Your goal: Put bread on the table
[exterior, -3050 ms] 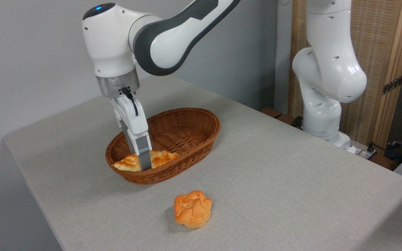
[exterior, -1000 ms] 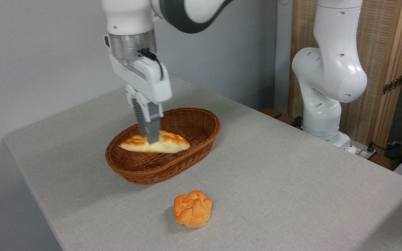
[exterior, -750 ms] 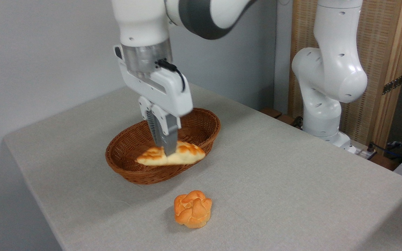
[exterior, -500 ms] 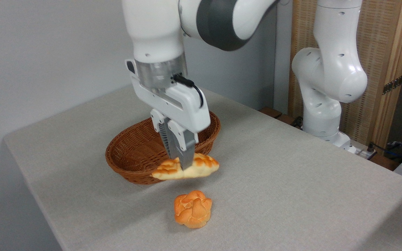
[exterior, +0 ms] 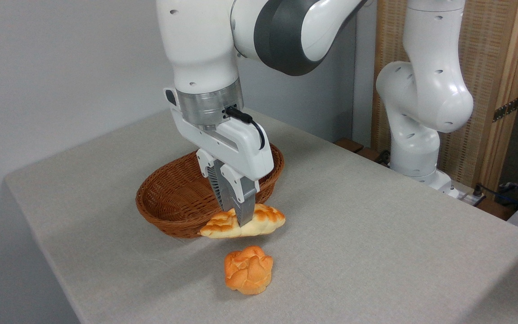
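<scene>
End effector [exterior: 242,220] clamped on bread [exterior: 243,221] at mid-length. Bread hangs level, just above table [exterior: 376,234], at 5 o'clock of basket [exterior: 169,207], bun [exterior: 248,269] near at 6 o'clock. Probably light, soft; middle grip balances.

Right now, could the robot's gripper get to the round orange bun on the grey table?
Probably not yet: the gripper is shut on the braided loaf. Otherwise the round orange bun sits uncovered on the grey table, just in front.

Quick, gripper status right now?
Gripper: closed on the bread, holding it by the middle, just outside the basket.
</scene>
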